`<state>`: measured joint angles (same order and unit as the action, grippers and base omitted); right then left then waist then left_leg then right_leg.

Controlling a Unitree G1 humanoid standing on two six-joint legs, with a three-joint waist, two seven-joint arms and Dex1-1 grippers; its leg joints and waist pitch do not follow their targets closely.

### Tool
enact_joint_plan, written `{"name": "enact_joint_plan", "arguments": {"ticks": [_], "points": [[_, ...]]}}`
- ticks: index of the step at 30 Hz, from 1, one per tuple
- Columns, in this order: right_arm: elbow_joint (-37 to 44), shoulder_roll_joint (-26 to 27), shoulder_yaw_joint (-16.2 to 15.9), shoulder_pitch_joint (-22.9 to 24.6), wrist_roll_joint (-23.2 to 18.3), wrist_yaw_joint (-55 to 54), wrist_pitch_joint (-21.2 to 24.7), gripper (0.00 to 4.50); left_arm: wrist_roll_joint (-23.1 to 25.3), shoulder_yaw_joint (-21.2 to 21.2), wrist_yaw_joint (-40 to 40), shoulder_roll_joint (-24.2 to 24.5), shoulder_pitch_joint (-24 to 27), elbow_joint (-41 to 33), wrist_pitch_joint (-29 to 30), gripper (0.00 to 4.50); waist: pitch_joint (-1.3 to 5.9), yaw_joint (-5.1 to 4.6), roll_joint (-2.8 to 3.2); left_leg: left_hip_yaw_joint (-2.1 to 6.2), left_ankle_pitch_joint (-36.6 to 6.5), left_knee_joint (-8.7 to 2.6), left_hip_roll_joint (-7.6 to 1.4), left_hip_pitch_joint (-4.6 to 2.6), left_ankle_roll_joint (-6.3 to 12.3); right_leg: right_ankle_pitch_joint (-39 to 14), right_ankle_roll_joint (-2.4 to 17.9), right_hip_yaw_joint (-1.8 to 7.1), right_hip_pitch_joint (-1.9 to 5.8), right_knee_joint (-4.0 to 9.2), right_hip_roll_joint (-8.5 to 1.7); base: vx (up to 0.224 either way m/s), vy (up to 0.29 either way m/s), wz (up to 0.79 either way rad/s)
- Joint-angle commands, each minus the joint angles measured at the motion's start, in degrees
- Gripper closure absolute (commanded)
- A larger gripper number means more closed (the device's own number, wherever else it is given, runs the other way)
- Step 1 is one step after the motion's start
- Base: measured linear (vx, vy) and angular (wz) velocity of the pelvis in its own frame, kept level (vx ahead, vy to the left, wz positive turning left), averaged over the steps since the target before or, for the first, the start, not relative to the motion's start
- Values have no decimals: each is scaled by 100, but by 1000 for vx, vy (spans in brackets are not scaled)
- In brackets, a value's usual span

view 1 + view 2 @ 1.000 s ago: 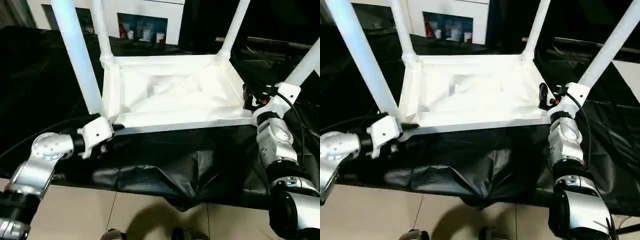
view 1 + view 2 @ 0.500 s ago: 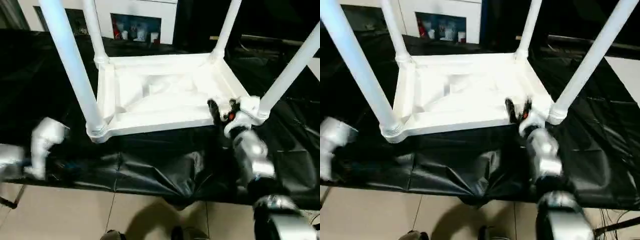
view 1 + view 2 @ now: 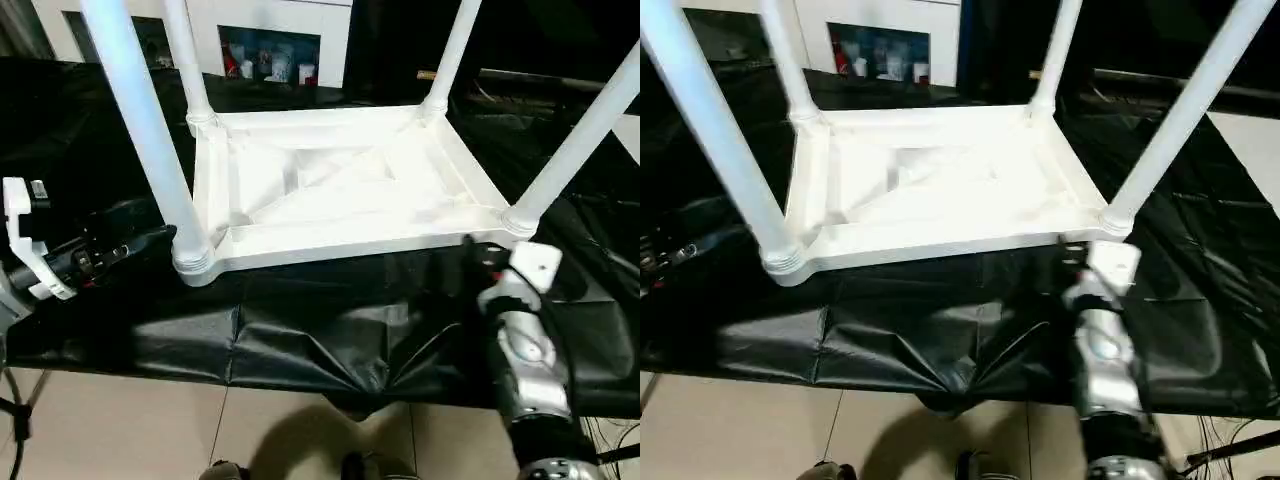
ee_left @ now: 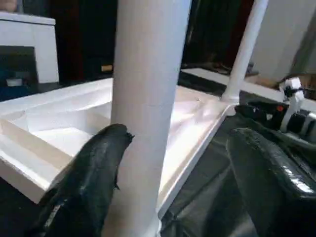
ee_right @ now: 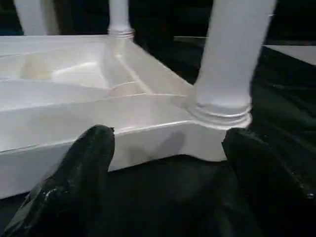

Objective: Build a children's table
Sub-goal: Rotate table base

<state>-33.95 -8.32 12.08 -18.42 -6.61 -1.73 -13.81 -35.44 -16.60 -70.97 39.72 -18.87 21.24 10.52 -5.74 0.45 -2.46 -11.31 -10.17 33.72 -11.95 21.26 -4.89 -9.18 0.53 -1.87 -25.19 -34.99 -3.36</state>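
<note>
- While its two black fingers point(image 4: 89, 177) stand spread with nothing between their pads, the left gripper point(image 4: 168, 187) sits just beside the near left leg point(image 3: 140, 140) of the all-white plastic children's table point(image 3: 330, 190); in the left wrist view that white tubular leg rises right by one finger, apart from the other.
- From the head views, the left gripper point(image 3: 110, 245) is held up above the black plastic sheet point(image 3: 300, 330), to the left of the table's near left corner socket point(image 3: 190, 262).
- The right gripper point(image 5: 168, 182) also has its black fingers point(image 5: 84, 168) wide apart and empty, pointing at the table's near right corner, where the near right leg point(image 5: 232, 54) sits in its ringed round socket point(image 5: 221, 114); the fingers are near the table's edge but not touching it.
- The right arm's silver forearm point(image 3: 525, 350) rises from below, just in front of that near right corner.
- The table lies upside down on the black sheet, its rectangular top flat against the sheet and its ribbed underside facing up.
- All four long white legs stand upright from the corner sockets: far left leg point(image 3: 185, 55) and far right leg point(image 3: 450, 55) at the back.
- Behind the table stands a white cabinet point(image 3: 270, 40) with small items in a dark opening.
- Below the sheet's front edge, beige floor tiles point(image 3: 130, 420) show.
</note>
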Motion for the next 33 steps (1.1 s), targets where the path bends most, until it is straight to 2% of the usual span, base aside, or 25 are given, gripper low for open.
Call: {"name": "enact_joint_plan", "arguments": {"ticks": [1,3,4,5,6,7,11,12,16,18,22,23,25,26,27,28,29,33], "points": [[-12,-68,3,-95,-83,115,303,61,60,105,-118,-95,-181,65,37,62,325,-2,74,21,-1853,-426,-26,-120,-54,-2114,729,234,236,472,-243,0,0,0],[-135,-118,-44,-202,-144,346,511,61,80,179,-131,-142,-292,141,71,31,347,10,74,22,-1792,-418,-38,-124,-35,-1981,789,237,246,452,-254,0,0,0],[-240,-151,-76,-284,-138,488,625,61,152,278,-114,-161,-357,213,34,24,359,2,46,21,-1747,-414,-39,-108,-29,-1932,814,236,262,441,-252,0,0,0],[-385,-209,-132,-395,-76,612,743,61,260,387,-54,-198,-456,346,-20,22,361,11,56,25,-1669,-415,-39,-98,-12,-1868,846,234,274,430,-252,0,0,0],[-417,-221,-142,-421,-57,625,756,61,279,405,-49,-210,-479,380,-45,14,373,16,68,14,-1611,-403,-42,-127,0,-1752,912,235,263,425,-248,0,0,0],[-520,-250,-157,-512,-60,708,826,61,336,434,7,-255,-582,557,-99,6,378,22,57,10,-1512,-395,-37,-99,6,-1624,949,241,290,409,-257,0,0,0],[-749,-332,-227,-698,-37,901,897,61,321,440,-17,-382,-740,775,-78,6,433,38,34,4,-1157,-368,-41,-78,48,-1158,1094,245,348,348,-278,0,0,0],[-772,-339,-228,-716,-41,922,884,61,306,446,-28,-397,-749,767,-43,6,435,36,31,1,-1089,-364,-34,-57,69,-1055,1132,244,365,341,-275,0,0,0],[-1069,-407,-348,-956,16,1233,988,61,156,612,-118,-637,-872,394,306,6,465,37,28,-9,-917,-340,-43,-65,164,-707,1331,238,386,299,-273,0,0,0],[-1241,-444,-441,-1107,88,1438,979,61,-39,820,-252,-749,-917,-18,641,6,474,41,29,-14,-913,-331,-56,-71,194,-679,1399,236,387,282,-285,0,0,0],[-1386,-476,-501,-1230,144,1560,945,61,-301,1059,-404,-794,-911,-542,1062,6,474,48,8,-17,-886,-319,-53,-53,211,-770,1393,239,407,279,-292,0,0,0],[-1426,-470,-515,-1291,152,1597,932,61,-623,1304,-524,-745,-853,-1135,1555,6,483,48,3,-22,-858,-310,-54,-63,209,-750,1392,242,402,277,-282,0,0,0],[-1452,-464,-529,-1329,149,1635,919,61,-772,1482,-632,-699,-814,-1476,1812,6,480,44,3,-15,-853,-313,-54,-50,209,-752,1397,236,409,266,-281,0,0,0],[-1452,-464,-529,-1329,149,1635,919,61,-772,1482,-632,-699,-814,-1476,1812,6,477,41,1,-18,-856,-310,-52,-50,197,-767,1386,234,404,266,-272,0,0,0],[-1472,-456,-551,-1358,157,1662,915,61,-833,1671,-725,-666,-777,-1749,1959,6,470,23,-26,-23,-867,-308,-39,-38,198,-831,1345,233,409,278,-259,0,0,0],[-1484,-455,-560,-1368,157,1676,907,61,-831,1723,-745,-666,-770,-1814,1985,6,479,22,-21,-18,-868,-306,-44,-43,182,-850,1326,233,414,269,-264,0,0,0],[-1541,-436,-598,-1420,162,1725,885,61,-773,1980,-806,-711,-765,-2077,2035,6,469,9,-30,-19,-870,-304,-42,-40,176,-951,1269,236,407,287,-261,0,0,0],[-1655,-368,-658,-1514,193,1823,835,61,-606,2244,-761,-948,-861,-2269,2016,6,472,-2,-40,-22,-884,-295,-39,-36,159,-1050,1202,239,409,296,-257,0,0,0]]}}
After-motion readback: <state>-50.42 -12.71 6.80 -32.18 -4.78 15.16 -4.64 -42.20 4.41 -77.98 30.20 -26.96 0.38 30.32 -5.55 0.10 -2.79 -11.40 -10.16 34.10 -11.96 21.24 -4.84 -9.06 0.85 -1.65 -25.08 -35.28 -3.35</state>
